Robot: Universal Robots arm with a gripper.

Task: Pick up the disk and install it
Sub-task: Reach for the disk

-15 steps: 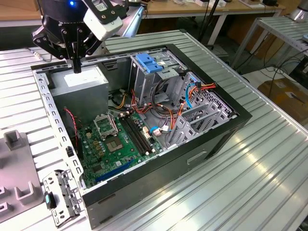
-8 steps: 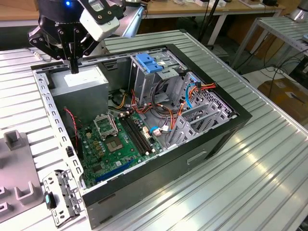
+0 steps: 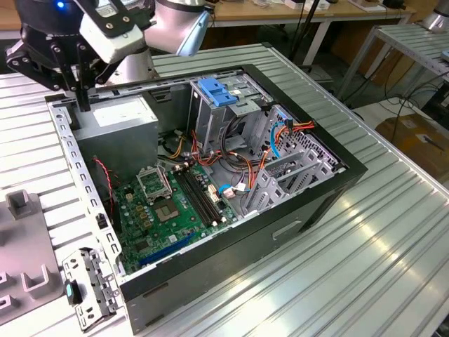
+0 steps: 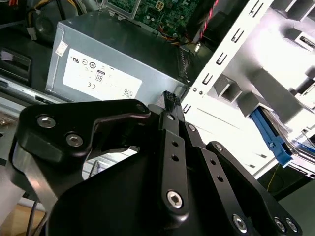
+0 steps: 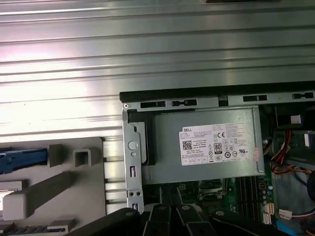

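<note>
Here, the gripper (image 3: pixel 83 104) hangs over the power supply (image 3: pixel 116 116) at a corner of the case (image 3: pixel 309 210), with the task not yet begun.
Its jaws appear drawn together with nothing between them. The disk (image 5: pixel 23 160), its blue rail showing, lies outside the case on the grey fixture (image 5: pixel 74 191), which sits on the worktop (image 3: pixel 393 267) beside the case's wall, apart from the gripper. No step looks done: the disk is ungrasped, so pickup and installation both remain.
</note>
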